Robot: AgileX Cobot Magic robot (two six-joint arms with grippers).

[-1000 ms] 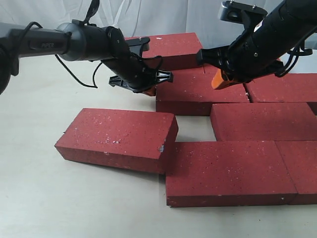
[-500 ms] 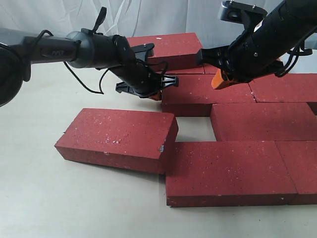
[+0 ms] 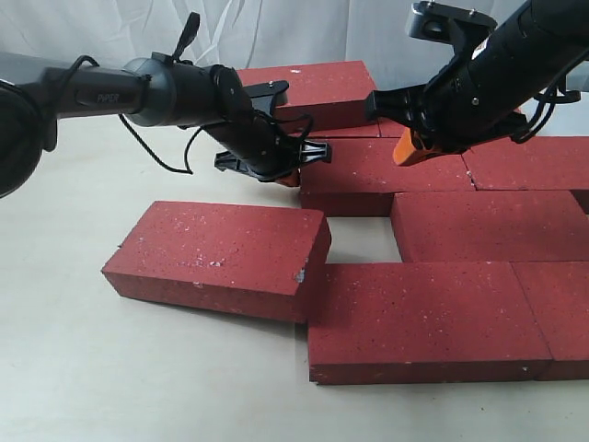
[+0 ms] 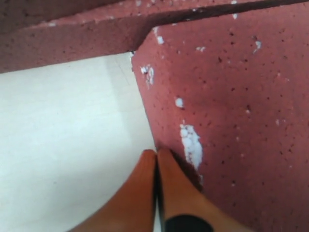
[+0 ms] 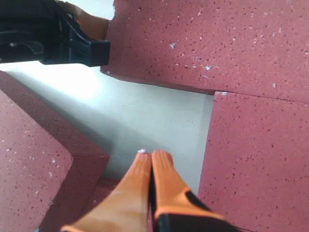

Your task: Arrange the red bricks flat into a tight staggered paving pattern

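Nudging the paving tight, with one brick not yet laid in.
Most of the red bricks (image 3: 479,221) lay flat in staggered rows beside and behind the loose brick (image 3: 221,253), which sat askew at the left edge of the pattern, a gap of bare surface (image 3: 363,238) just behind its end. Both sets of jaws were pinched shut on nothing. The left fingertips (image 4: 145,169) touched the end of the brick behind the loose one (image 3: 368,166), and the right jaws hovered farther back. Seating the loose brick seemingly remained.
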